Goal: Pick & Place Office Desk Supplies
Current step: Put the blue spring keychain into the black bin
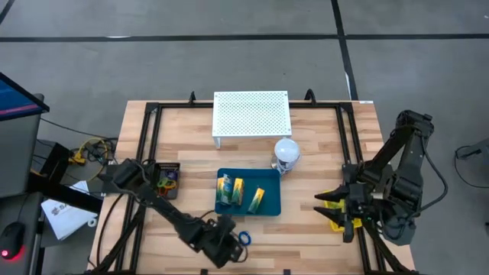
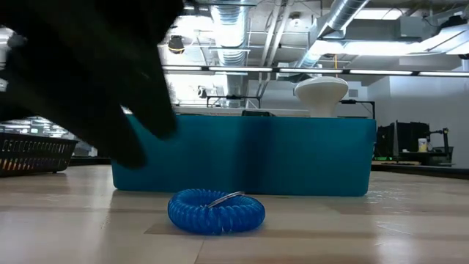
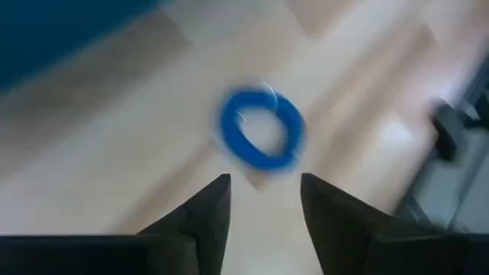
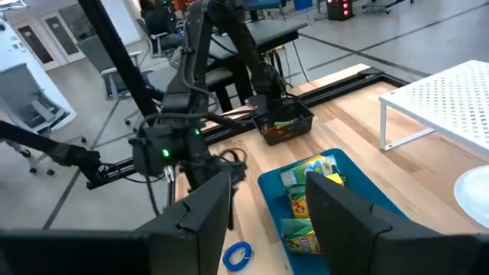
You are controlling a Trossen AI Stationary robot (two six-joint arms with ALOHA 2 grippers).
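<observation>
Left gripper [image 3: 263, 200], fingers spread, hovers beside blue coil loop [image 3: 261, 130] near blue tray [image 1: 271, 205]; right gripper [image 4: 267, 202] spread, well apart; tray wall hides its contents in low view

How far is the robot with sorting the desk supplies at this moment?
Done: crayon boxes lie in the blue tray, and coloured loops sit in the black basket. In hand: the open left gripper hovers by the blue coil loop on the table. That loop is left. The right gripper waits aside.
</observation>
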